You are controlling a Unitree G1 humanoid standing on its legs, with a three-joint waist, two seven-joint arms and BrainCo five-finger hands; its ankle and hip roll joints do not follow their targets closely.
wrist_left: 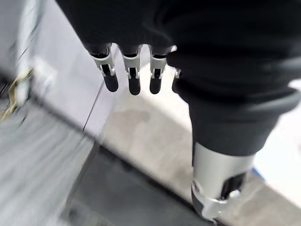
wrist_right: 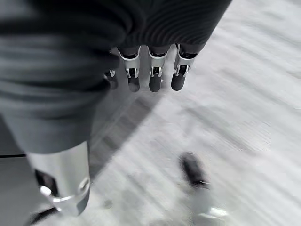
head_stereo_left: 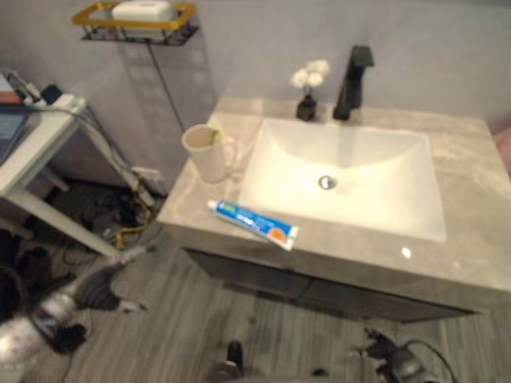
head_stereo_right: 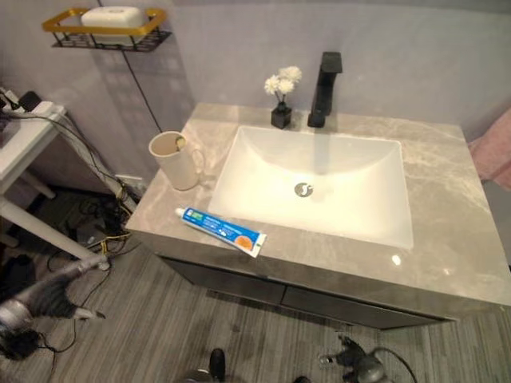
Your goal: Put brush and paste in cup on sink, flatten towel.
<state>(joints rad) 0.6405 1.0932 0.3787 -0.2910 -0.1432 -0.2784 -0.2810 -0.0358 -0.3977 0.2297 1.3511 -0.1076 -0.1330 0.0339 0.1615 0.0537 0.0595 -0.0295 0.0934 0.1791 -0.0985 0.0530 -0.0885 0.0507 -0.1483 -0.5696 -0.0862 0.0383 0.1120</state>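
The toothpaste tube point(head_stereo_right: 220, 230), blue and white with an orange end, lies flat on the grey marbled tabletop point(head_stereo_right: 447, 239) along its front edge, just in front of the white sink basin's point(head_stereo_right: 319, 179) left front corner and angled with its cap end toward the cup point(head_stereo_right: 177, 159). The cream cup stands upright on the tabletop to the left of the basin, near the tube but apart from it; something small and yellowish shows at its inner rim, too small to say what it is. Behind the basin a black faucet point(head_stereo_right: 323, 78) rises at the back edge, with a small dark vase of white flowers point(head_stereo_right: 281, 96) just to its left. On the wall above and to the left hangs a yellow wire rack point(head_stereo_right: 104, 30) holding a white bar. A pink cloth point(head_stereo_right: 493, 152) shows at the right edge of the view, beside the tabletop. The left hand point(head_stereo_left: 132, 257) is at about tabletop height over the wooden floor point(head_stereo_right: 160, 327) left of the cabinet, fingers point(wrist_left: 133, 70) straight and relaxed, holding nothing. The right hand point(wrist_right: 153, 70) also hangs above the floor, fingers extended, empty.
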